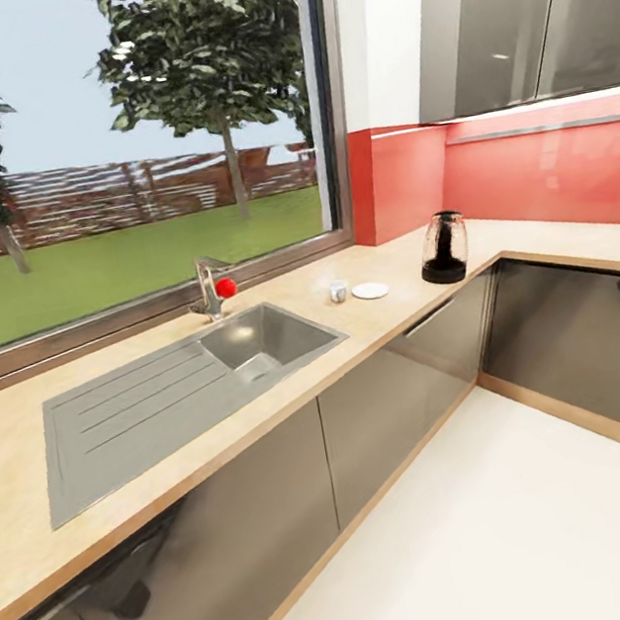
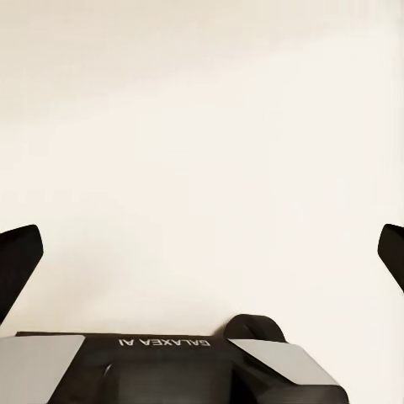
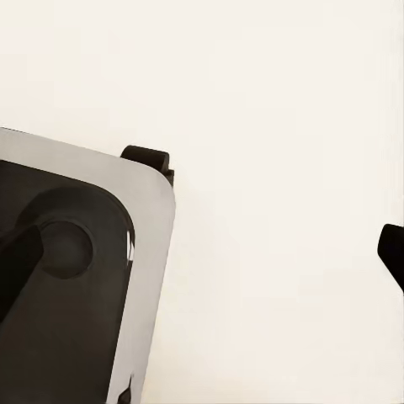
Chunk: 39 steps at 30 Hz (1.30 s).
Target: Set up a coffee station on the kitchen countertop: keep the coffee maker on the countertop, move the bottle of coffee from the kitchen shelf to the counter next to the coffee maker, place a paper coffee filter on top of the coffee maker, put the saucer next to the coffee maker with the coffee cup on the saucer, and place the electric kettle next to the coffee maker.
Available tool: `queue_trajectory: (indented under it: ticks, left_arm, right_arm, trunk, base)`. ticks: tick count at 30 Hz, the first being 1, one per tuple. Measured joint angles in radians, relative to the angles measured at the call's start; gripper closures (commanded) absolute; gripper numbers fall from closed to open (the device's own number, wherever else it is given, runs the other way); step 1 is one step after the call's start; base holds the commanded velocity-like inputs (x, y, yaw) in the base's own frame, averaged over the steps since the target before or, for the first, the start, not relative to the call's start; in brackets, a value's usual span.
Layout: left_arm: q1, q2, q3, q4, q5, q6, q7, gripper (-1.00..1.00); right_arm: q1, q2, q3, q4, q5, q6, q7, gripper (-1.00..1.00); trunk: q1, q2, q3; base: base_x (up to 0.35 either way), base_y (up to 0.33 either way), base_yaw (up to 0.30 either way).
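In the head view the light wood countertop (image 1: 15, 467) runs under a window and turns a corner at the right. The clear glass electric kettle (image 1: 443, 248) with its black base and lid stands near that corner. Left of it lies the white saucer (image 1: 370, 290), and the small white coffee cup (image 1: 338, 291) stands on the counter beside it, apart from it. My left gripper (image 2: 202, 261) is open above the pale floor, as is my right gripper (image 3: 202, 265). The coffee maker, bottle of coffee, paper filter and black shelf are out of view.
A grey steel sink (image 1: 264, 337) with a drainboard is set into the counter, behind it a tap with a red knob (image 1: 225, 287). Dark grey cabinets (image 1: 395, 407) line the base, grey wall cabinets (image 1: 513, 12) hang above a red backsplash. My own base (image 3: 76, 286) is below the right gripper.
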Motion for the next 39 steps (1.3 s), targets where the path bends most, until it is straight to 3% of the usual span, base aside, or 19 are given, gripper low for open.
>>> queue_trajectory:
  ticks: [26,39]
  left_arm:
    - [0.000,0.000,0.000,0.001,0.000,0.001,0.000,-1.00]
    - [0.000,0.003,0.000,0.001,0.000,0.000,-0.001,-1.00]
  right_arm:
    - [0.000,0.000,-0.001,-0.001,0.000,0.000,0.000,-1.00]
    - [0.000,0.000,-0.001,0.000,0.000,0.000,-0.001,-1.00]
  trunk:
    - [0.000,0.000,0.000]
    - [0.000,0.000,0.000]
  base:
    - [0.260,-0.209,0.000]
    - [0.051,-0.029,0.060]
